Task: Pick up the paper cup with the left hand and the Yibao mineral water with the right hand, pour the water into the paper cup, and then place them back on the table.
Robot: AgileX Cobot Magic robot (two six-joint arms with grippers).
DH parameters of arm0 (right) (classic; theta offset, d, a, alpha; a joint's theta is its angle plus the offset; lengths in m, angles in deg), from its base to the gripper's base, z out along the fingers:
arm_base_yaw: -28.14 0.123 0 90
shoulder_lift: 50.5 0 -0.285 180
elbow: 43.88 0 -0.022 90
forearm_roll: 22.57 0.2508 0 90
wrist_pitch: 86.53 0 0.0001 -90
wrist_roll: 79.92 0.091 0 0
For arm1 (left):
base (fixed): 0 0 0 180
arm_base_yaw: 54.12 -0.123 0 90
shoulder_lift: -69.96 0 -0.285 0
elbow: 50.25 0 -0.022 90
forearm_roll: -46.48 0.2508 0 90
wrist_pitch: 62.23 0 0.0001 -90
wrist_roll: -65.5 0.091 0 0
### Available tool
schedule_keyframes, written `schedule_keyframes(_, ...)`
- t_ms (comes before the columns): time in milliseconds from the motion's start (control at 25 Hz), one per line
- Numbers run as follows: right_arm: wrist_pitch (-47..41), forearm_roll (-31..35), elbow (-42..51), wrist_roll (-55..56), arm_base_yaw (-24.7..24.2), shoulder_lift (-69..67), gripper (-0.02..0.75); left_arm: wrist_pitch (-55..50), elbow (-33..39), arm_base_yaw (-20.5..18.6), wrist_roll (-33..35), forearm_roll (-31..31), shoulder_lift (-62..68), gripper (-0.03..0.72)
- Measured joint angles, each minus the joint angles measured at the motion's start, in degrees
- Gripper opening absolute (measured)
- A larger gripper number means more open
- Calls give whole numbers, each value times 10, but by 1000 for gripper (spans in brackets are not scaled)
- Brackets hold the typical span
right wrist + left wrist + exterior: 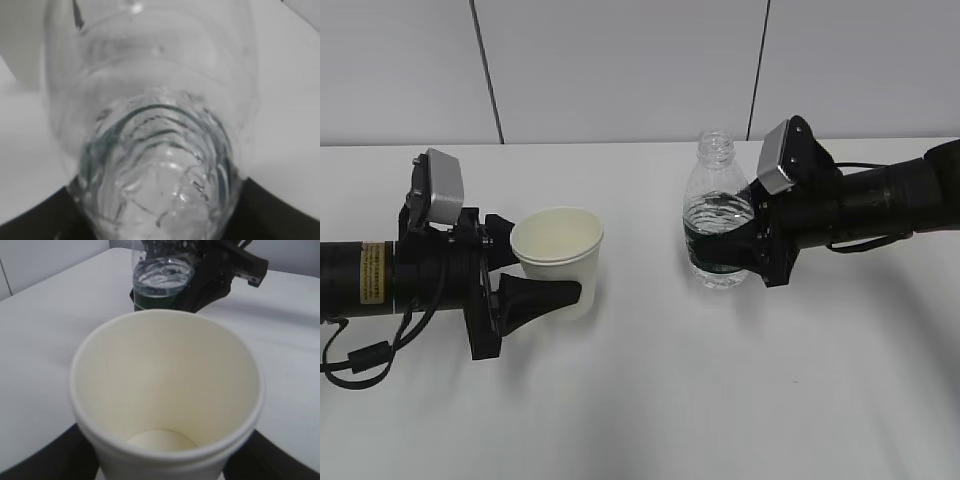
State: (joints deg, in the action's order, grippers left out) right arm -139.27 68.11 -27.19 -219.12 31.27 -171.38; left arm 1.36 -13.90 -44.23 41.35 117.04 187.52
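**Both grippers on their objects, cup and bottle at the table**

My left hand (525, 275) was clamped around the paper cup (560, 257), fingers either side of the lower wall. Cup upright, left of centre above the table (650, 400), inside dry and cream with the bottom disc visible in the left wrist view.

My right hand (745, 235) was gripping the Yibao mineral water (717, 215) at the green label band. Bottle upright, no cap, water up to roughly the shoulder. It stood right of centre, well apart from the cup. Couldn't tell if the bottle's base was touching the surface or just off it.

Surface: plain white matte tabletop, soft shadows under both arms. Room: pale grey wall panels (620, 70) behind the far edge, split by two dark vertical seams. The right wrist view was nearly all bottle, blurred.
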Motion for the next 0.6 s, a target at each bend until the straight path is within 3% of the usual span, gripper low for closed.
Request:
schedule_keyframes(280,8,-62,0,26,0,48,437,-13,0,40,0,-6,0,429)
schedule_keyframes(600,17,-87,0,29,0,77,436,-12,-10,88,0,-30,0,429)
